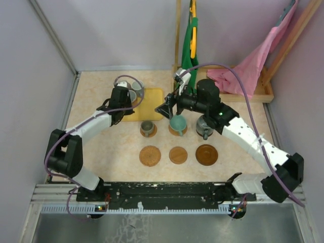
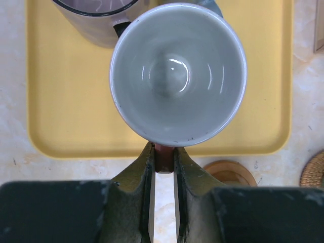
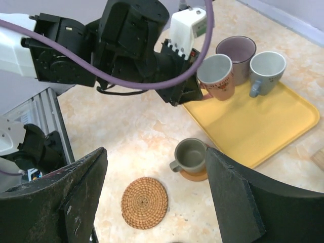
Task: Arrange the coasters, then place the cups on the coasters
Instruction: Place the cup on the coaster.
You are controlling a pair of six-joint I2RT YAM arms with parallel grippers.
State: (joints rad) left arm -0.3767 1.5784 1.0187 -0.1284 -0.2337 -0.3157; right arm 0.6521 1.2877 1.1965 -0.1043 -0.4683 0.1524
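Note:
My left gripper (image 2: pixel 163 152) is shut on the handle of the small reddish-brown cup (image 2: pixel 177 76) with a pale inside, and holds it just above the yellow tray (image 2: pixel 66 101). The right wrist view shows this cup (image 3: pixel 216 76) beside a purplish cup (image 3: pixel 236 53) and a grey-blue cup (image 3: pixel 266 71), both standing on the tray. A grey cup (image 1: pixel 147 128), a teal cup (image 1: pixel 177 123) and a dark cup (image 1: pixel 204 126) each sit on a coaster in the back row. Three coasters (image 1: pixel 150 155) (image 1: pixel 178 155) (image 1: pixel 206 154) lie bare in front. My right gripper (image 1: pixel 169 109) hangs open above the teal cup.
A pink cloth (image 1: pixel 253 66) lies on a wooden frame at the back right. A green cloth hangs with a yellow hanger at the back. Grey walls close in both sides. A purple cable (image 1: pixel 243 96) loops over the right arm.

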